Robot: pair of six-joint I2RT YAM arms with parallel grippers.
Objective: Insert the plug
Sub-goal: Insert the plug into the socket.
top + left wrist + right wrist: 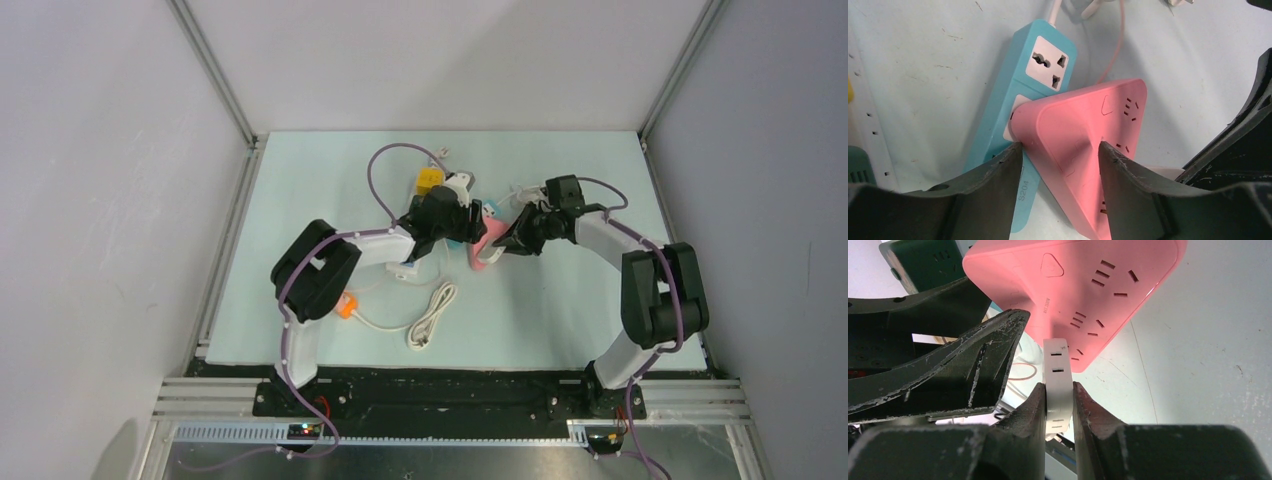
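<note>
1. Orange plug [346, 305]: small and bright, at the left of the table [560, 310]. Its white cable [432, 318] lies folded in a flat loop to its right.
2. Blue power strip [1040, 55]: a long, glossy plastic bar with square white socket faces. In my left wrist view it slants from near left to far right.
3. My left pincer [1059, 146]: black, scuffed fingers, the jaws parted to either side of the pink strip's rounded end. I cannot tell from this angle whether they press it.
4. Pink power strip [1083, 280]: a smooth plastic slab with rounded corners. Its face has a triangular button and clusters of narrow slots. It lies tilted across the blue bar, covering part of one socket face.
5. White plug [1057, 365]: a thin, flat slab of smooth white plastic with short dark slots along its narrow edge. Its long axis runs straight away from my right wrist. Its far end points at the pink strip and touches that strip's near edge, just beside a slot cluster.
6. My right pincer [1058, 386]: black, scratched fingers clamped on the plug's two flat sides.
</note>
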